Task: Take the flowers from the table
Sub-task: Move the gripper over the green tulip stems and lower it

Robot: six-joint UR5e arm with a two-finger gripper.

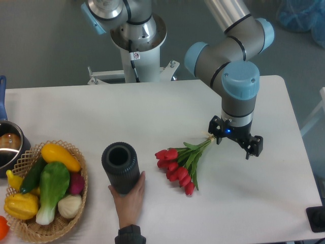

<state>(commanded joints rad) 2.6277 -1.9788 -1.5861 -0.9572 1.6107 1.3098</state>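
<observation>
- Your arm reaches down over the surface (152, 112), wrist vertical.
- Your pincer (229, 136) hovers above the stem ends of the flowers (179, 165), open and empty.

Grey tubular arm (223, 56), pale blue joint caps, black pincer (234, 141), small blue light

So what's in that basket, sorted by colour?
In the basket, as far as shows:
Yellow: 3
Green: 2
Purple: 1
White: 1
Total: 7
</observation>
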